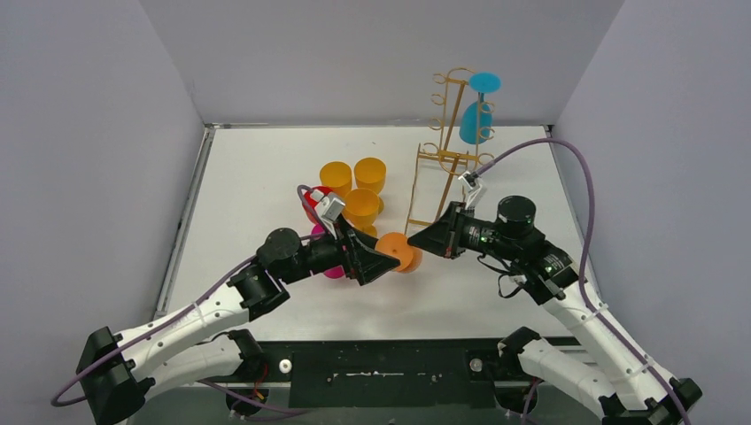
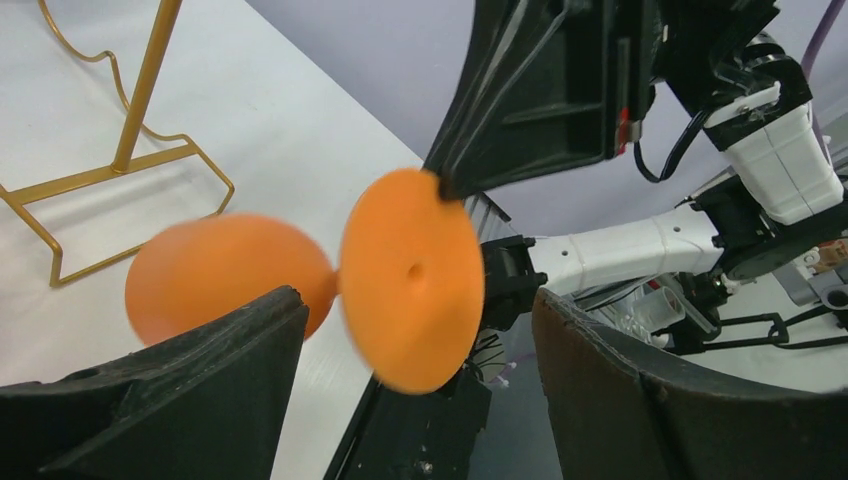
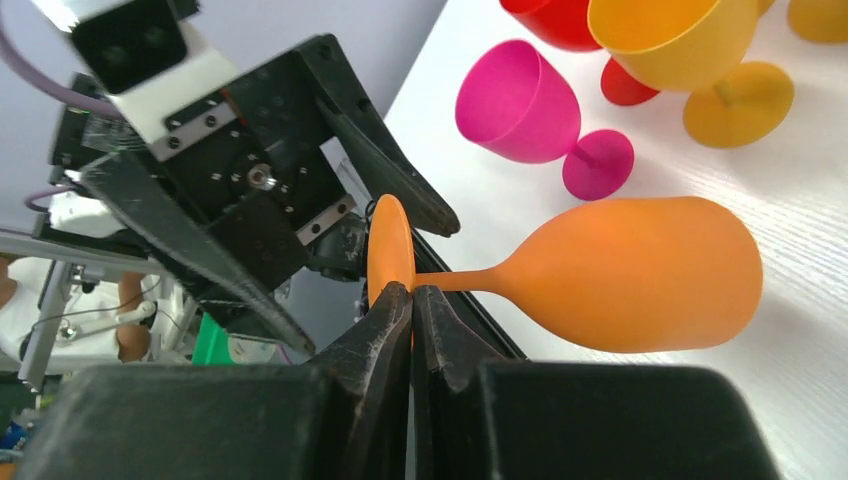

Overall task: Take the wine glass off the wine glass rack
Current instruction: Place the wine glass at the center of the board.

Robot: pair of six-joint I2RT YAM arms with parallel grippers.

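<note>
An orange wine glass (image 1: 406, 254) is held on its side high over the table, in front of the gold wire rack (image 1: 450, 158). My right gripper (image 3: 412, 292) is shut on the rim of its round foot (image 3: 390, 245), with the bowl (image 3: 640, 272) pointing away. It also shows in the top view (image 1: 416, 242). My left gripper (image 2: 415, 345) is open, with one finger on each side of the foot (image 2: 410, 275), not touching it. It also shows in the top view (image 1: 390, 261). A blue wine glass (image 1: 478, 115) hangs upside down on the rack.
Several yellow glasses (image 1: 361, 190) stand left of the rack, with a red one (image 1: 317, 197) and a pink one (image 3: 520, 105) near my left arm. The rack's wire base (image 2: 130, 170) lies just beyond the orange bowl. Grey walls close in the table.
</note>
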